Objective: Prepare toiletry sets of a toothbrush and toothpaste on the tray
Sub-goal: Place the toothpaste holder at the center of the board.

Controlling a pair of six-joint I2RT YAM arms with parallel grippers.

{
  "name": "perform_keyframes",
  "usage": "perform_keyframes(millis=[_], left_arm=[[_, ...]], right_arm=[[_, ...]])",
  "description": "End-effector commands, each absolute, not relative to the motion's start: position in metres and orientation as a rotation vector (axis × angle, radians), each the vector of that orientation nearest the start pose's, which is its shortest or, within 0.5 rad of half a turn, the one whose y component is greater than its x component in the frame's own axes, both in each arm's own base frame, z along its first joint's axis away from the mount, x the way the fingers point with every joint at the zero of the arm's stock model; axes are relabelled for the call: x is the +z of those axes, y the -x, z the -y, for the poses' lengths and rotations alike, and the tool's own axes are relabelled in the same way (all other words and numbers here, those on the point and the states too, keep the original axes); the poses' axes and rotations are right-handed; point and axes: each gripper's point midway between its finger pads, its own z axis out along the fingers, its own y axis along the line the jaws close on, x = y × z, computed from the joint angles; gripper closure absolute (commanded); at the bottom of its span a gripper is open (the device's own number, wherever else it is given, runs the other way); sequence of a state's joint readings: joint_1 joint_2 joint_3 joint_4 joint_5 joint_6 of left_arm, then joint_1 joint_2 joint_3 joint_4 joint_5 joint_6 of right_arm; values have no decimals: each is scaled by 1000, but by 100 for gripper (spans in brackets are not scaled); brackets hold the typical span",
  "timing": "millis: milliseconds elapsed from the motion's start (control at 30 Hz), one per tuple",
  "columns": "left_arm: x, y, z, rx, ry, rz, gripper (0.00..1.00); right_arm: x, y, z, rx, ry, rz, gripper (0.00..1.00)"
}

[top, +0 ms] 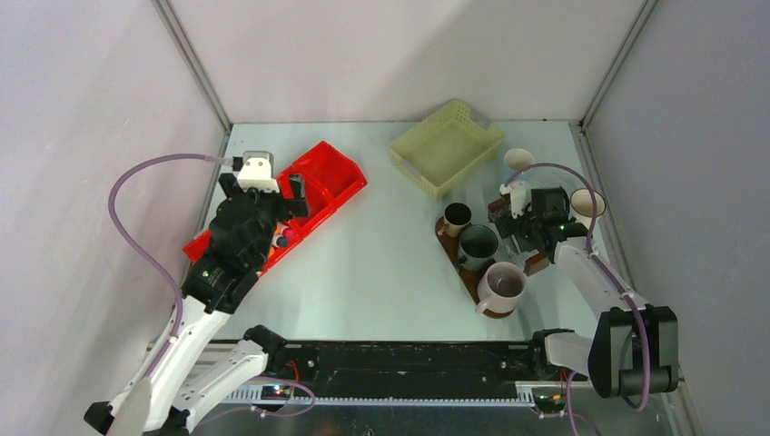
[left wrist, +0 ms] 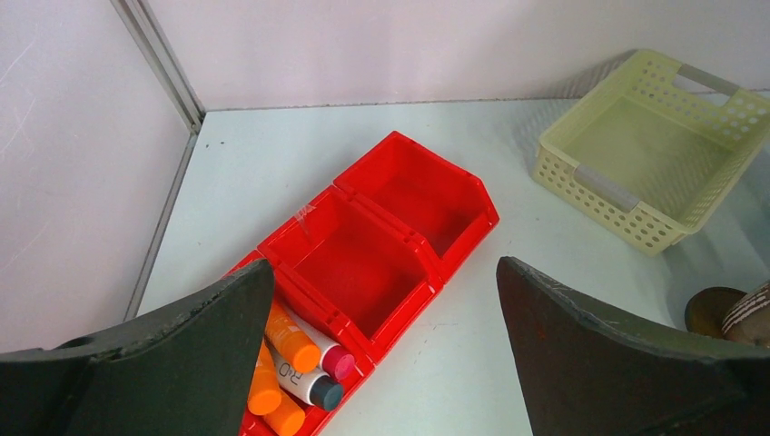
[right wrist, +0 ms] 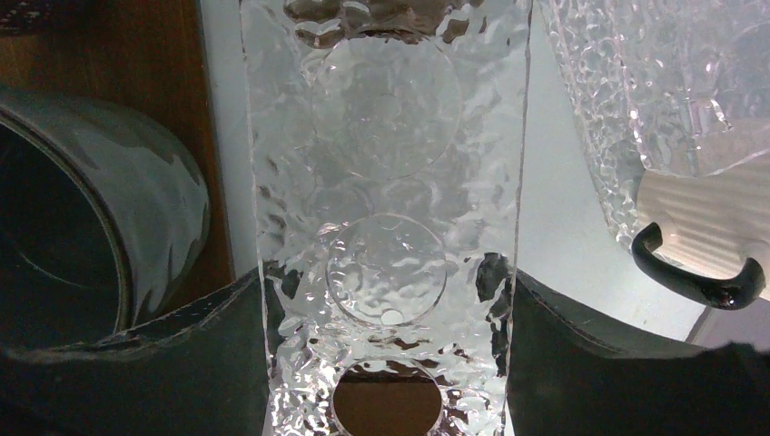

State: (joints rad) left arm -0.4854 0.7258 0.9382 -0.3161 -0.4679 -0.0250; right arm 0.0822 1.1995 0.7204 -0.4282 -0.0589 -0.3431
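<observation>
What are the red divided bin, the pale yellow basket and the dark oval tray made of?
Red compartmented bin: moulded plastic, going by its glossy, uniform walls. Pale yellow basket: likely plastic too, with a perforated grid of holes. Dark brown oval tray: probably wood; faint grain shows, satin finish.

Pale green table (top: 381, 272) carrying it all: red bin (top: 338, 173) sits right under the left gripper (left wrist: 381, 272), yellow basket (top: 447, 145) up ahead-left of the right gripper (right wrist: 386, 282), wooden tray (top: 451, 248) just to its left, two white cups (top: 518, 160) just beyond and beside it.
</observation>
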Motion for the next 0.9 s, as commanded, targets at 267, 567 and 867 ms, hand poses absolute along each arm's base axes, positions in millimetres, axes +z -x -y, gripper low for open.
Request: perform_keyframes(millis=[267, 567, 867], left_arm=[[341, -280, 57, 7, -34, -1628, 0], [342, -280, 56, 5, -33, -1624, 0], [343, -279, 57, -3, -33, -1621, 0]], right_arm=[[80, -306, -22, -27, 558, -2356, 33], [90, -305, -21, -35, 535, -2307, 17], [99, -305, -18, -43, 501, -2266, 9]])
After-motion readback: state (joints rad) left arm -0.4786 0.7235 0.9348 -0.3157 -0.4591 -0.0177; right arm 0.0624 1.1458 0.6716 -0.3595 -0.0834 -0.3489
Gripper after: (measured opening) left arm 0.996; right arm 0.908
